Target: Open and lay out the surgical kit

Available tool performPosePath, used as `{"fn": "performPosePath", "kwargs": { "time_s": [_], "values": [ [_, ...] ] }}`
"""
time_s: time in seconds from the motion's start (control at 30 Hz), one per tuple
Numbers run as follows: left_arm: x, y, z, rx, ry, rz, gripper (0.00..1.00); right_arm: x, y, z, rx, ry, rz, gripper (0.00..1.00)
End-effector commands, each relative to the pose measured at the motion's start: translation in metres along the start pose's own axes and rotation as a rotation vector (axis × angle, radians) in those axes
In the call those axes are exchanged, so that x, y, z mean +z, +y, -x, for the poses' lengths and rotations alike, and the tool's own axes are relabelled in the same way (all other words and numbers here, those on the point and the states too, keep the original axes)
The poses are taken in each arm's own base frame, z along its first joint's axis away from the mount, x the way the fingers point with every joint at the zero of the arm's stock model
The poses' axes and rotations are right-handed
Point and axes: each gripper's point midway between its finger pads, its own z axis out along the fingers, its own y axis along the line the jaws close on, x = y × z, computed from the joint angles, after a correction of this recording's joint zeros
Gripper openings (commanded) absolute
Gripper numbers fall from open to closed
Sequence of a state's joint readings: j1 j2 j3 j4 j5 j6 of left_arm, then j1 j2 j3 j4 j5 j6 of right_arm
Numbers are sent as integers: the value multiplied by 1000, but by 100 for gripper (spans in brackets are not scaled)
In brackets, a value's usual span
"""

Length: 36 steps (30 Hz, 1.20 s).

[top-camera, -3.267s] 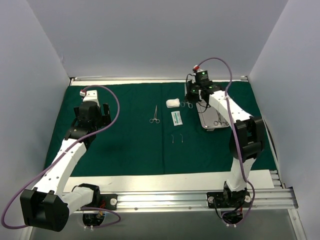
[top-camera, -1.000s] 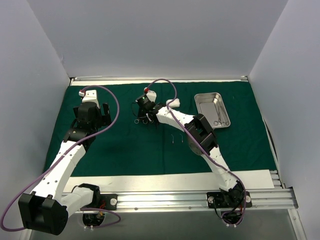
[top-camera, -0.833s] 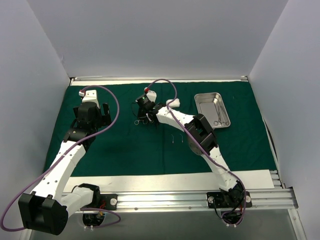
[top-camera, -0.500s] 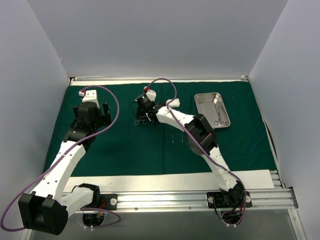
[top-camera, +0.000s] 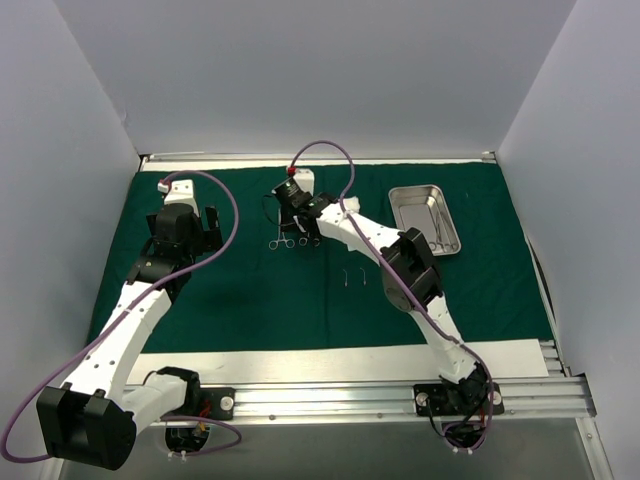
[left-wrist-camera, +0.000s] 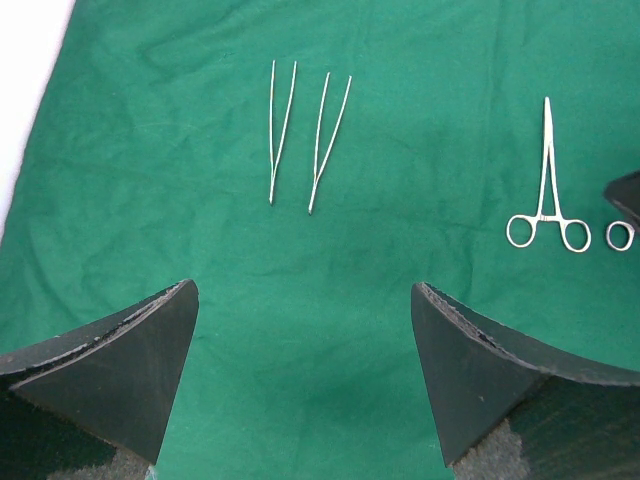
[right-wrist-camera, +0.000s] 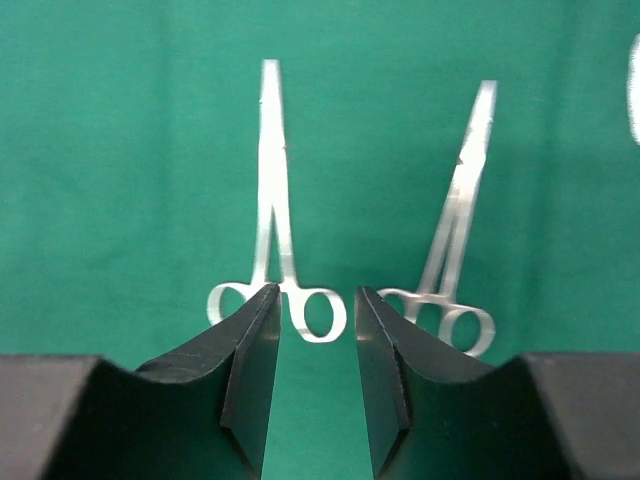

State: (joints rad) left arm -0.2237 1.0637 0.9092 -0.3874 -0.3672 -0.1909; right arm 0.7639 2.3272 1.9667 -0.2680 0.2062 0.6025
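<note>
Right claw — narrowly parted, empty — hovers over two hemostats on the drape; a straight lift should keep them aligned.

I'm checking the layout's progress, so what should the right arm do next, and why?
Probably lift the right gripper clear and head to the steel tray: its jaws stand open, the two forceps lie flat on the green drape, and a thin instrument seems left in it.
</note>
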Motion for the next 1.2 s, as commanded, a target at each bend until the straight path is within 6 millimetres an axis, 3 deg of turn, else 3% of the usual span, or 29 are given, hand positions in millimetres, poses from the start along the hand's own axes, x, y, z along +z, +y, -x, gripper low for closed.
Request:
{"fn": "performPosePath", "kwargs": {
  "time_s": [0.0, 0.23, 0.47, 0.53, 0.67, 0.9, 1.17],
  "values": [
    [-5, 0, 10, -11, -36, -1, 97, -23, -38, 27, -47, -27, -118, 32],
    [-4, 0, 9, -10, -32, 1, 97, 0, -70, 36, -1, -4, -84, 37],
    [-3, 0, 8, -9, -28, 1, 97, 14, -74, 45, -32, -27, -8, 38],
    [-3, -1, 8, -6, -28, -1, 97, 17, -74, 48, -47, -39, 2, 43],
    [-2, 0, 7, -5, -26, 1, 97, 19, -70, 51, -83, -59, 27, 45],
    [-1, -1, 7, -3, -23, 0, 97, 26, -58, 51, -100, -69, 94, 69],
    [-1, -1, 7, -1, -22, 1, 97, 33, -41, 40, -106, -42, 199, 74]
  ]
}}
